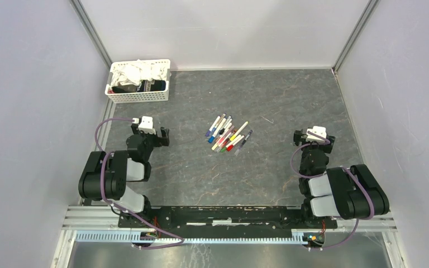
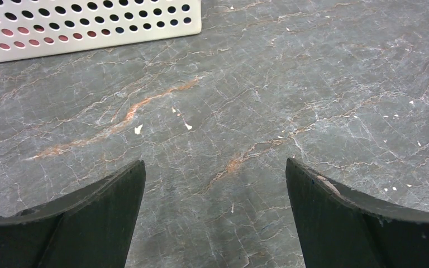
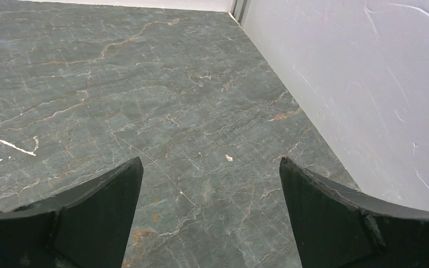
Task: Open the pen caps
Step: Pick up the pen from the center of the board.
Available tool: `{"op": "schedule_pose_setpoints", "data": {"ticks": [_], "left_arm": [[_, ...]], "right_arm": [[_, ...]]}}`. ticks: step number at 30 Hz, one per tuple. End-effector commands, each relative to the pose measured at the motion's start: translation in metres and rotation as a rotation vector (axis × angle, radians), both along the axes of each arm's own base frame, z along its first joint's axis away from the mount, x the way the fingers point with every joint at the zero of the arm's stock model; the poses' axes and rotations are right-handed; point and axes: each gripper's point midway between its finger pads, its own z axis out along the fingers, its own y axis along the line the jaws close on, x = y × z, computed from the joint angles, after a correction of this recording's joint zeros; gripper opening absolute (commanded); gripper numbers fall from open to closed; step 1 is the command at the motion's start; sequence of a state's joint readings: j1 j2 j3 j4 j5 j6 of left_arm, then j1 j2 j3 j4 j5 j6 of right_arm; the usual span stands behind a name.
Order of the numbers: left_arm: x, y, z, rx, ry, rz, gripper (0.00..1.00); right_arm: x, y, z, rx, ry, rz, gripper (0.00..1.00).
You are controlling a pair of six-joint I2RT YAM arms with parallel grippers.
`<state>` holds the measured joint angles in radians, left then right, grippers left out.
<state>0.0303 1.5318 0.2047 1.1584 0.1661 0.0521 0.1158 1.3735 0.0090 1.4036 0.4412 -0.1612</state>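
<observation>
The left arm [image 1: 111,173] hangs with jaws spread wide and empty above the bench [image 1: 279,95]. The pens [image 1: 228,135] lie bundled to its right at mid-bench, barrels slanting near-left to far-right, their pen caps [image 1: 229,149] apparently on. The right arm [image 1: 341,190], jaws likewise released and holding nothing, stands beyond the bundle near the wall; the left looks a shade nearer for a first reach.
</observation>
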Motion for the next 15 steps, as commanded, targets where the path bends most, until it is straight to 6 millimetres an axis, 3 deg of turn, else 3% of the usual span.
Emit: {"op": "schedule_pose_setpoints", "data": {"ticks": [1,5,10,15], "left_arm": [[0.010,-0.001,0.020,-0.030,-0.069,0.008,1.00],[0.009,-0.001,0.019,-0.029,-0.067,0.009,1.00],[0.010,-0.002,0.019,-0.031,-0.065,0.005,1.00],[0.011,0.004,0.020,-0.044,-0.059,0.030,1.00]], "right_arm": [[-0.029,-0.001,-0.028,0.003,0.069,0.012,0.98],[-0.032,-0.008,-0.026,0.021,0.055,-0.034,0.98],[-0.028,-0.001,-0.024,0.006,0.063,0.014,0.98],[-0.024,-0.021,-0.024,0.061,0.117,-0.148,0.98]]}}
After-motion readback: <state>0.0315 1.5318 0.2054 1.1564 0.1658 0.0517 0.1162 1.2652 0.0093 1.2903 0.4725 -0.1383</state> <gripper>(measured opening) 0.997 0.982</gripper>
